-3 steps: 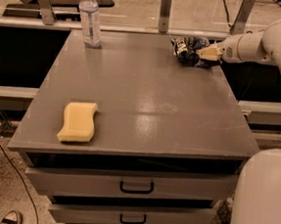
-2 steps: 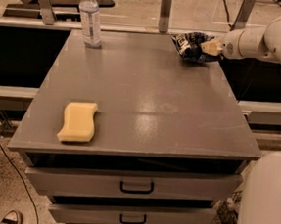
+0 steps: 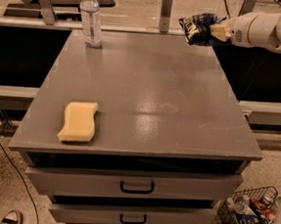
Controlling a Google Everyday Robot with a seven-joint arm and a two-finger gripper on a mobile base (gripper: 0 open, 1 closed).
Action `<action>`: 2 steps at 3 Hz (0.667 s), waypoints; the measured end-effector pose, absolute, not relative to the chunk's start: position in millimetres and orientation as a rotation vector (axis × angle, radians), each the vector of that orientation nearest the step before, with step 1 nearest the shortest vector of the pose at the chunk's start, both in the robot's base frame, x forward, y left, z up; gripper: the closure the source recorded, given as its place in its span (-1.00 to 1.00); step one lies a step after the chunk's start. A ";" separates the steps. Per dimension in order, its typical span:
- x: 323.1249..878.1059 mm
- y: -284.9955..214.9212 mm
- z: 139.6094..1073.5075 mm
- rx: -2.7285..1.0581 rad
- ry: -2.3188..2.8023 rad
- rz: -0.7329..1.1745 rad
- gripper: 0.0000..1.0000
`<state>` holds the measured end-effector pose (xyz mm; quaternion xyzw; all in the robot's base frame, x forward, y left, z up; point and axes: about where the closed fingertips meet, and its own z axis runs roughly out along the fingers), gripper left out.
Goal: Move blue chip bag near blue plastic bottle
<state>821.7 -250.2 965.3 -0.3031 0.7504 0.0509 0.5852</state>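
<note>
The blue chip bag (image 3: 198, 27) is dark blue crinkly foil with white lettering. It hangs in the air above the far right corner of the grey table (image 3: 147, 90), held by my gripper (image 3: 214, 31), which is shut on the bag's right end. My white arm reaches in from the upper right. The blue plastic bottle (image 3: 91, 17), clear with a white cap and pale label, stands upright at the table's far left corner, well to the left of the bag.
A yellow sponge (image 3: 78, 121) lies near the table's front left. Drawers with black handles (image 3: 137, 187) sit below the tabletop. A wire basket (image 3: 249, 219) with small bottles stands on the floor at lower right. A metal post (image 3: 165, 10) rises behind the table.
The gripper has lifted the chip bag off the table's far right corner, and it now hangs higher above the surface. The bottle and sponge have not moved.
</note>
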 end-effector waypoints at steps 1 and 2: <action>821.7 -250.1 965.2 -0.707 1.750 0.119 1.00; 826.6 -224.4 966.5 -0.735 1.714 0.160 1.00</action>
